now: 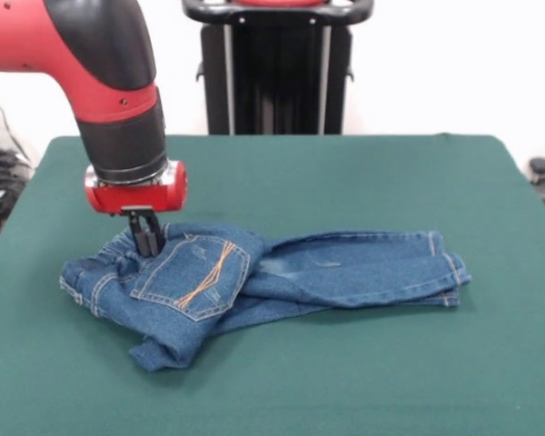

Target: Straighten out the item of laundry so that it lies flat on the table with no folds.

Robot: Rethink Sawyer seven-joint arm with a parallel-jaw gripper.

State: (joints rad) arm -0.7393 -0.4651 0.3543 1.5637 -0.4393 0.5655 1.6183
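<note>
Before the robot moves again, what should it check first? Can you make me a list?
1. Pincer down at the jeans, near the waistband: ok.
2. Pincer really gripping cloth: cannot tell.
3. Jeans lying flat: not ok, the seat end is bunched and folded over.
4. Legs straight: not ok, they lie stacked together.
5. Room on the table to spread them: ok.

Reaching in from the upper left, red upper link (36, 36) bending into a black forearm sleeve (123, 136) pointed almost straight down. Below the sleeve, a red wrist collar (136, 189) with a pale band. Beneath that, the dark end effector (146, 243), vertical, fingers drawn close together, tips low at the waistband of the jeans (254, 282).
</note>
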